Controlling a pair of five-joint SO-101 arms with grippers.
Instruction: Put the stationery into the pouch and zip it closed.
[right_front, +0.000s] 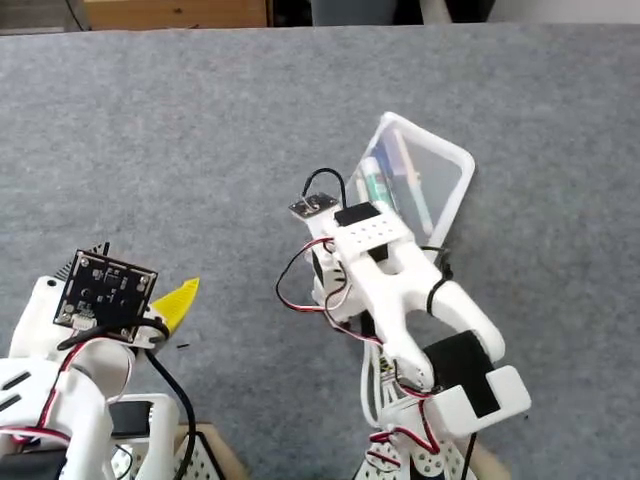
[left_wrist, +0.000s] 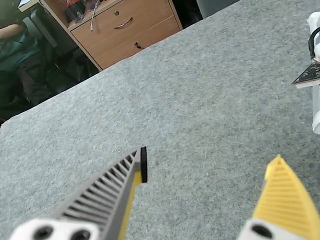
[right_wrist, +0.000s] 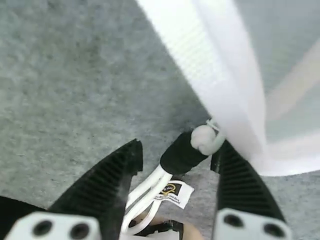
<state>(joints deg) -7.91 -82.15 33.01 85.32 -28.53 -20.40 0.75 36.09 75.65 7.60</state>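
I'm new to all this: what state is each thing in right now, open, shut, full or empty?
Pouch: lying flat on the table, stationery inside; zip state cannot be told.
Stationery: inside the pouch.
Zip pull: between the right gripper's open fingers.
Right gripper: open.
Left gripper: open, holding nothing.
Drawers: shut.

— Where is the pouch?
— The clear pouch (right_front: 440, 180) lies on the grey table (right_front: 200, 130), right of centre, with stationery (right_front: 385, 182) inside.
— And the arms?
— The right arm (right_front: 400, 290) covers the pouch's near end. The left arm (right_front: 60, 380) sits well apart, its yellow finger (right_front: 178, 303) above bare table.
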